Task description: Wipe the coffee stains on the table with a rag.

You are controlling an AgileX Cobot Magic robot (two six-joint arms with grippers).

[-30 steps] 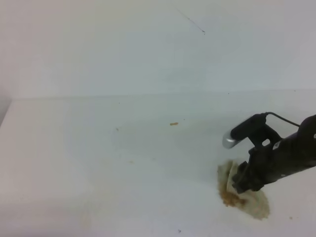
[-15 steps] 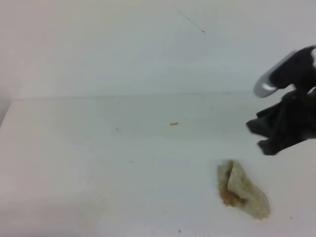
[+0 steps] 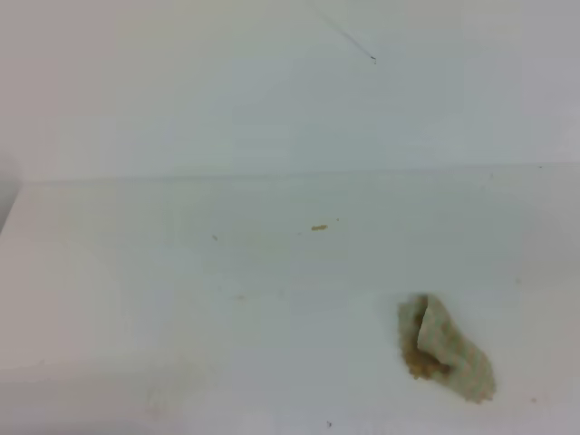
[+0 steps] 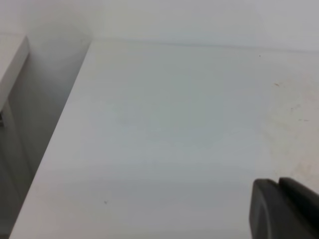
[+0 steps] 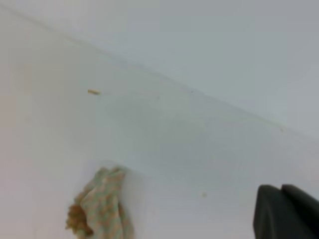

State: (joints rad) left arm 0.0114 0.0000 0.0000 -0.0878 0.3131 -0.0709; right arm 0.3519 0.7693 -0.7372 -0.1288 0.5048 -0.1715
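Observation:
The rag, pale green and beige checked, lies crumpled on the white table at the front right, with nothing holding it. A brown patch sits at its lower left edge; I cannot tell whether it is on the cloth or on the table. No large glossy coffee blotch shows. The rag also shows in the right wrist view, bottom left. Neither gripper shows in the exterior view. Only a dark finger shows in the left wrist view, and another finger in the right wrist view, well right of the rag.
A tiny brown crumb lies mid-table, also in the right wrist view. Faint tan smears mark the front left. The table's left edge drops beside a pale cabinet. A wall rises behind the table.
My right gripper let go of the rag, rose up and to the right, and left the exterior view. The rag stays where it lay.

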